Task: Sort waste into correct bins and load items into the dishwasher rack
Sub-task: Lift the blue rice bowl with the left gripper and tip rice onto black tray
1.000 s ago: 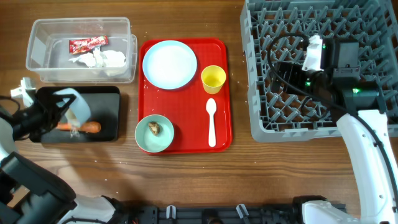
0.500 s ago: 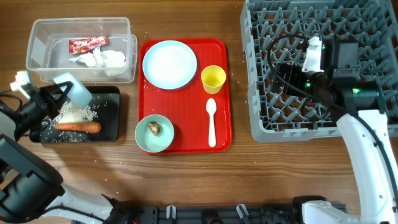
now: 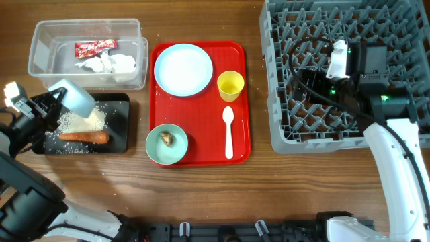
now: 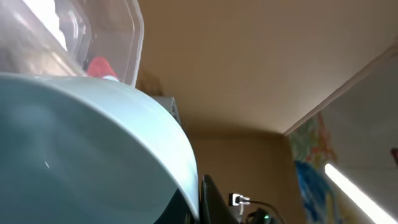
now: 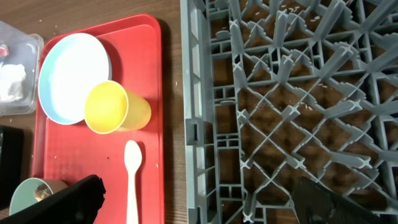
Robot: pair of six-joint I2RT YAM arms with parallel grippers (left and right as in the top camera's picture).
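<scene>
Tilting over the black tray's (image 3: 119,129) left end, the light blue bowl (image 3: 75,98) sits clamped in the left gripper (image 3: 55,102) above rice (image 3: 84,122) and carrot (image 3: 84,137), while far to that tray's right the right gripper (image 5: 205,202) gapes, and the red wrapper's (image 3: 95,46) print behind the tray is unreadable.

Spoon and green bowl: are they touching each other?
Apart. The overhead view shows bare red tray between the spoon and the green bowl.
</scene>
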